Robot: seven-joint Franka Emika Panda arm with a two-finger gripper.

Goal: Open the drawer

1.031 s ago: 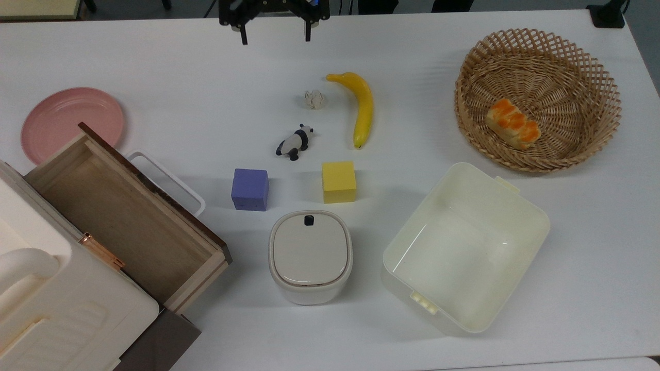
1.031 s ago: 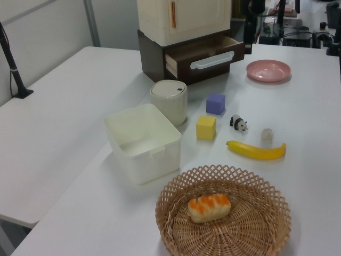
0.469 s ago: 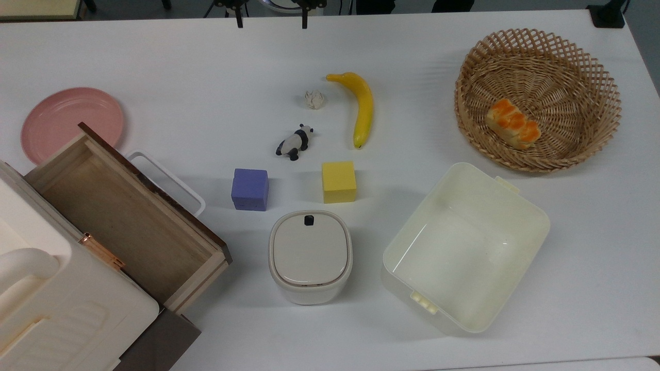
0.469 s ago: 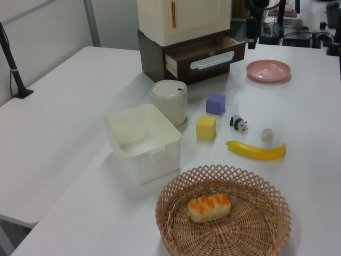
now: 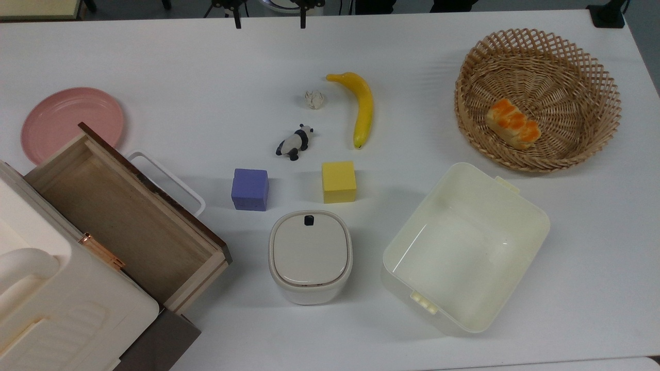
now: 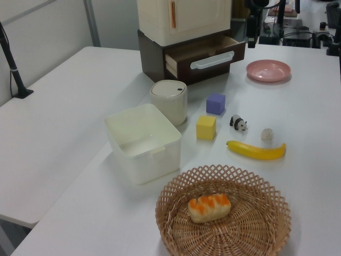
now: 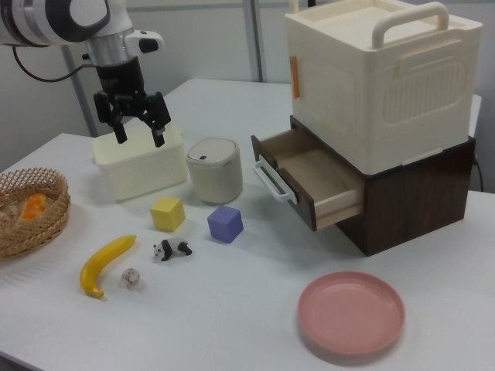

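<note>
We see the drawer (image 7: 313,176) pulled well out of the dark cabinet (image 7: 418,193), so our end effector (image 7: 139,131) hangs high and far from that cabinet, fingers apart and holding nothing, likely because the job looks done.

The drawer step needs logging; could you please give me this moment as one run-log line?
task: open drawer | drawer: pulled out, looks empty | handle: free | claw: open, raised, apart from drawer, holding nothing | status: looks done

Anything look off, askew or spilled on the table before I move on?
Nothing spilled or damaged. The drawer stands pulled out and empty, and the gripper hangs open in the air, holding nothing. The cabinet sits at an angle in the top view.
</note>
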